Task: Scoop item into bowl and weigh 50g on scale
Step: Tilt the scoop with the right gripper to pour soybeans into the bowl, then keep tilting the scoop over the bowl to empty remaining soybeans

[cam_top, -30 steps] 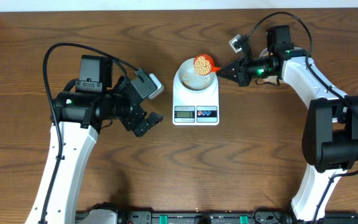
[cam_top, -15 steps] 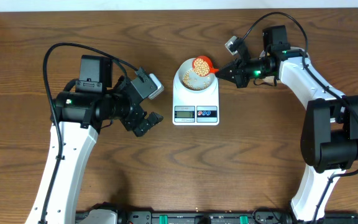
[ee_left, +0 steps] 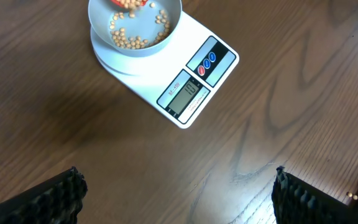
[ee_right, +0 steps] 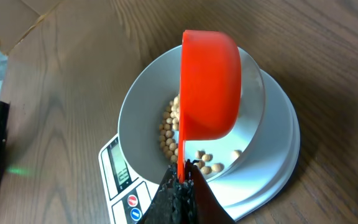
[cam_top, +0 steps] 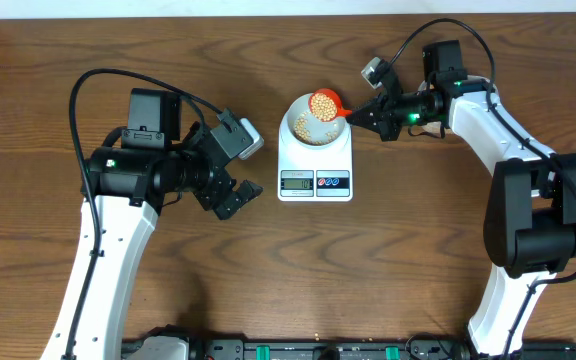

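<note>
**Red Scoop Held Over the Bowl on the Scale**

The right tool (ee_right: pixel 180 182) is clenched on the thin handle of a red plastic scoop (ee_right: pixel 210 87). The scoop hangs over the small round pale blue-white bowl (ee_left: pixel 98 28), above the rim on the side far from the display. From overhead it is seen loaded with small round tan-yellow beans (cam_top: pixel 323 101). The right wrist view shows only its smooth red outer side, standing on edge above the bowl.

More of the same beans lie loose on the bowl's floor, a thin scatter that leaves much of the pale bottom bare. The bowl sits on the round platform of the small white rectangular digital scale (ee_left: pixel 166 74), which rests on the brown wooden desk (cam_top: pixel 368 270). The scale's grey display (ee_left: pixel 188 93) and three round buttons (ee_left: pixel 207 60) face the robot. The digits are too small to read with certainty.

The left tool (ee_left: pixel 178 180) is released, its dark ribbed fingers (ee_left: pixel 61 196) spread wide and grasping nothing. It hangs above bare desk to the left of the scale, well apart from it.
</note>
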{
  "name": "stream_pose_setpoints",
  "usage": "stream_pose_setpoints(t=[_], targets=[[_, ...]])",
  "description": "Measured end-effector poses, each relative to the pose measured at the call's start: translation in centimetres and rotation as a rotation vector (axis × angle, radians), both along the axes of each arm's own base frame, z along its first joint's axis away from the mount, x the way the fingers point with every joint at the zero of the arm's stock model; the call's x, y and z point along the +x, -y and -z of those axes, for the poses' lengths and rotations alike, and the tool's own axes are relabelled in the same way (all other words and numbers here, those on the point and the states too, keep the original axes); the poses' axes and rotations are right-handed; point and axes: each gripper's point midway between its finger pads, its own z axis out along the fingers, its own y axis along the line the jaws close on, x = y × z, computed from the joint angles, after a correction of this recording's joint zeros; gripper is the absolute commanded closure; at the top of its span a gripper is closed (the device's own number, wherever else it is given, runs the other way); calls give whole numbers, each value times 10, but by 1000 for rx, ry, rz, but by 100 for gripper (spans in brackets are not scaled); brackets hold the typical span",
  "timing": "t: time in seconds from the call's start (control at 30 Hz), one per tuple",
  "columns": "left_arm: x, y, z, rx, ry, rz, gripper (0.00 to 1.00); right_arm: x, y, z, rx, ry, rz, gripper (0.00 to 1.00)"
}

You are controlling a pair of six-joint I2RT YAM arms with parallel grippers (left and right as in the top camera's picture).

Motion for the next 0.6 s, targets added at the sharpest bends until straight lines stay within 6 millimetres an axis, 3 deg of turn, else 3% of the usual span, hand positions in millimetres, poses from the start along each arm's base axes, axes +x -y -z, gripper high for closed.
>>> stream_pose_setpoints(t=[0.6], targets=[[0, 0, 0, 0, 0, 0, 2, 2, 0, -1, -10, 82, -41, 99]])
